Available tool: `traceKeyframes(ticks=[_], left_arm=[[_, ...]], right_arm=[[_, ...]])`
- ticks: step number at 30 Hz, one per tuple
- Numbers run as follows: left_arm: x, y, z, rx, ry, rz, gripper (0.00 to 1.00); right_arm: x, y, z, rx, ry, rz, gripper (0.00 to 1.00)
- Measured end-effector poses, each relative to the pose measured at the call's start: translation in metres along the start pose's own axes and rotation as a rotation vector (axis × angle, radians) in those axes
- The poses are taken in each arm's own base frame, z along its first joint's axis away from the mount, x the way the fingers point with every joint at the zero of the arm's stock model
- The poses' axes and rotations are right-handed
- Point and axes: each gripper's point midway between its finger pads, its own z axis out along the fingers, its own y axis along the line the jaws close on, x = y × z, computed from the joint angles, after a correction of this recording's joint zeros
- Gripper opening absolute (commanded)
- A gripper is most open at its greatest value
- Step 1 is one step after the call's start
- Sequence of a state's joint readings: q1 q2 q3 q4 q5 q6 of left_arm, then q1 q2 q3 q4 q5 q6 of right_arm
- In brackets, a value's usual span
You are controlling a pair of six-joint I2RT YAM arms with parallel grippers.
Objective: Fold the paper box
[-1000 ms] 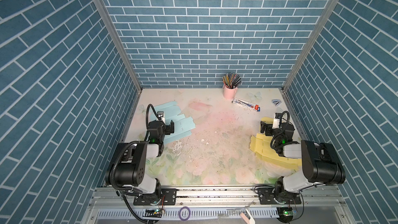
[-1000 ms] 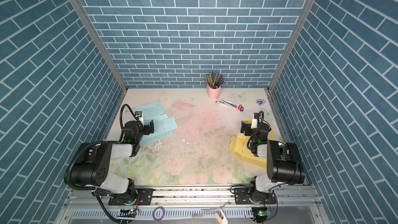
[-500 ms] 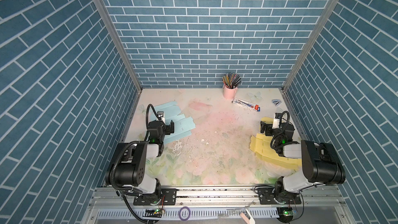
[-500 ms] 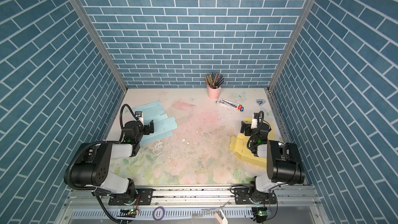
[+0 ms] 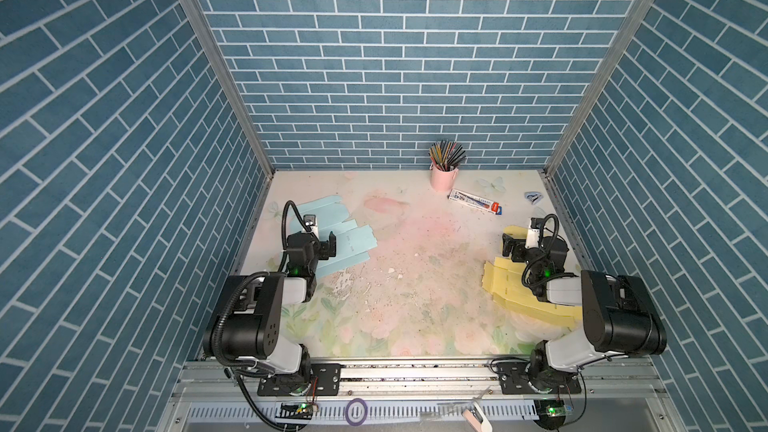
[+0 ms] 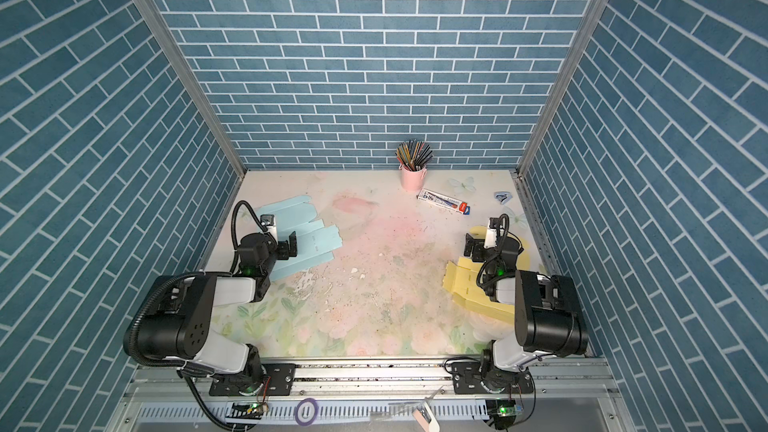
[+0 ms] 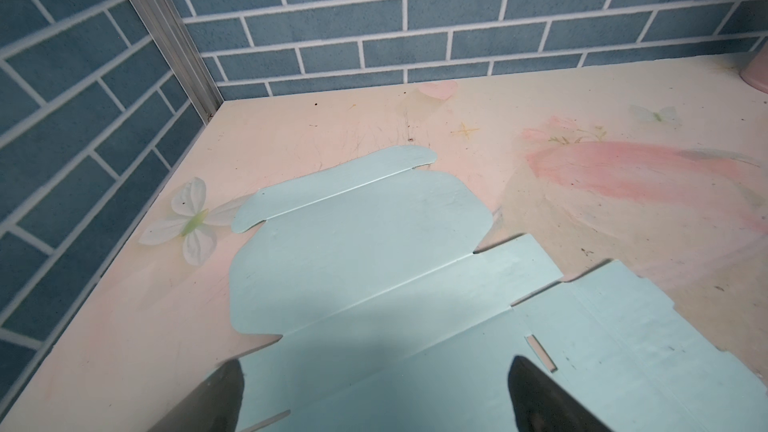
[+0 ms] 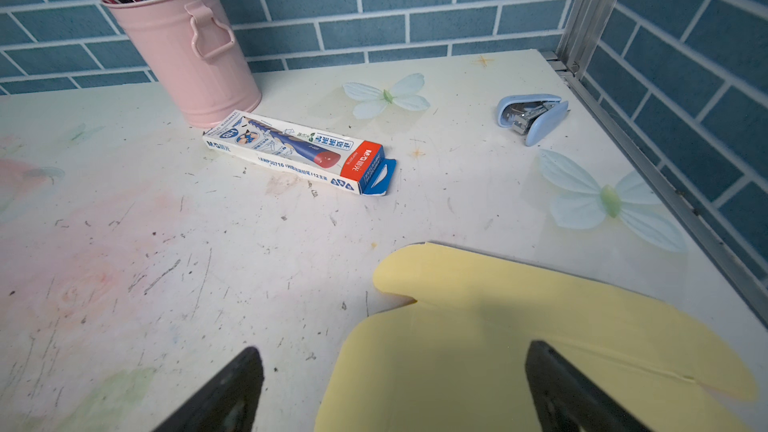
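Two unfolded paper box blanks lie flat on the table. The light blue blank [image 5: 347, 238] [image 6: 311, 238] is at the left, and my left gripper [image 5: 322, 238] [image 6: 284, 241] hovers over it, open and empty. In the left wrist view its dark fingertips straddle the blue sheet [image 7: 374, 263] around the gripper [image 7: 374, 363]. The yellow blank [image 5: 509, 288] [image 6: 463, 284] lies at the right, partly under my right arm. My right gripper [image 5: 519, 238] [image 6: 482, 241] [image 8: 395, 349] stands open above the yellow sheet's far rounded flap [image 8: 519, 347], holding nothing.
A pink bucket of pencils [image 5: 443, 176] [image 8: 187, 56] stands at the back wall. A pencil carton [image 5: 473, 201] [image 8: 299, 151] lies in front of it, and a blue stapler [image 5: 533, 198] [image 8: 532, 116] near the right wall. Brick walls enclose three sides.
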State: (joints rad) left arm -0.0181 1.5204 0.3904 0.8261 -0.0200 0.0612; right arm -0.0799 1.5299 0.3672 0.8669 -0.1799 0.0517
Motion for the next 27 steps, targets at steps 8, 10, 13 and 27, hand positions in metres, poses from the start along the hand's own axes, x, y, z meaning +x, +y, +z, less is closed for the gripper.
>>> traceKeyframes(ticks=[8, 10, 13, 27], left_arm=[[0.0000, 0.0000, 0.0000, 0.000, 0.000, 0.000, 0.99], [0.0000, 0.0000, 0.0000, 0.000, 0.000, 0.000, 0.99], [0.0001, 0.0000, 0.0000, 0.000, 0.000, 0.000, 0.99], [0.0003, 0.0000, 0.0000, 0.000, 0.001, 0.000, 0.99]], right_arm=[[-0.0009, -0.0038, 0.0012, 0.021, 0.005, 0.002, 0.99], [-0.0008, -0.0041, 0.0012, 0.023, 0.006, 0.001, 0.99], [-0.0003, -0.0043, 0.0012, 0.024, 0.007, 0.002, 0.99], [0.0008, -0.0048, 0.0012, 0.027, 0.012, 0.002, 0.99]])
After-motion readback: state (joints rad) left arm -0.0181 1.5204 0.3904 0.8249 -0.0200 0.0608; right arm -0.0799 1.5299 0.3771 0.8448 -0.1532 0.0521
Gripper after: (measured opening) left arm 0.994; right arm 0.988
